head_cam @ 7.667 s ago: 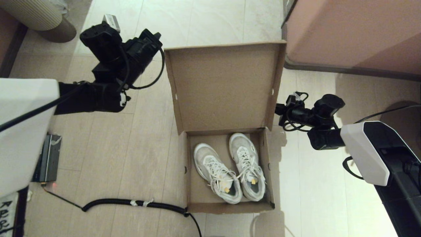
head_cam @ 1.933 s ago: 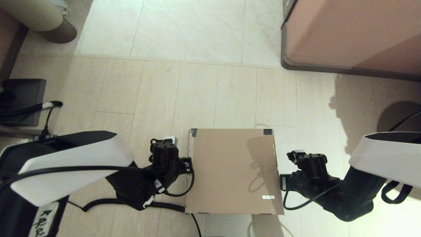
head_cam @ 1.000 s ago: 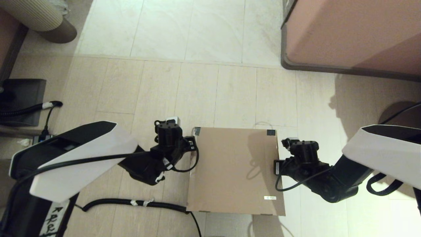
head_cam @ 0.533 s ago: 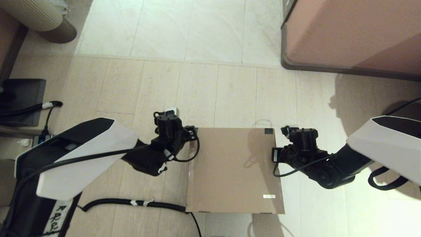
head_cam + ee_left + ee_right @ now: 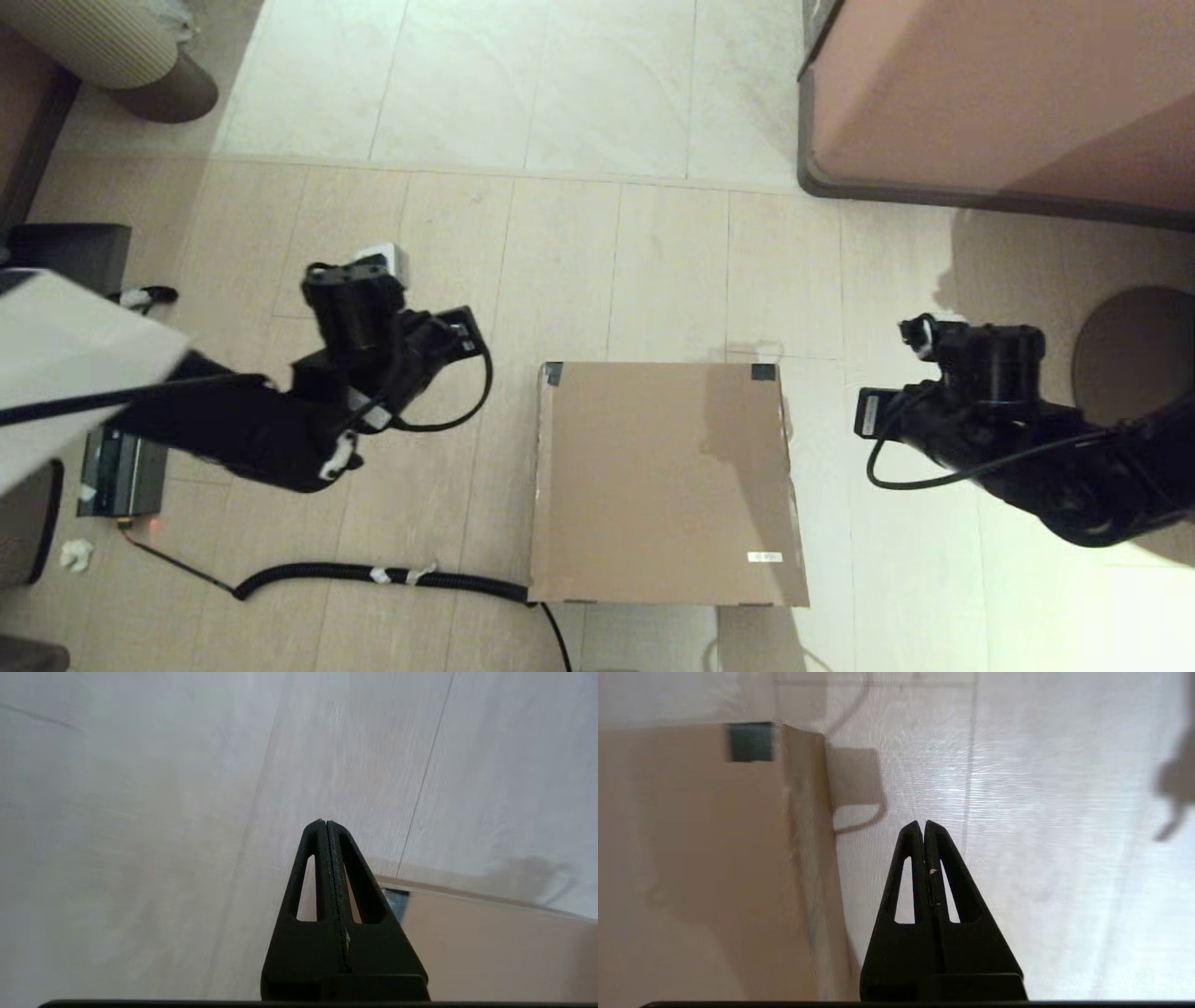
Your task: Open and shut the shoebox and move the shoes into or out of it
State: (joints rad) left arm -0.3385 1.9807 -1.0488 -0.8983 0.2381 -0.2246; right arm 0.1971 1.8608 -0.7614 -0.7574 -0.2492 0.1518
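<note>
On the floor between the arms, the shoebox [image 5: 665, 481] sat closed, with the left gripper [image 5: 325, 826] and the right gripper [image 5: 923, 826] both pinched together, holding nothing.

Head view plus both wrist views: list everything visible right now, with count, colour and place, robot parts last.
shoebox: one, brown cardboard, lid shut, on the floor, centre.
black tape: two pieces, far lid corners.
white sticker: one, near right of lid.
shoes: none visible.
cabinet: one, pinkish-brown, far right.
corrugated cable: one, black, floor near left.
ribbed round object: one, beige, far left corner.
left end effector: black, shut, over floor left of the box.
right end effector: black, shut, over floor right of the box.
</note>
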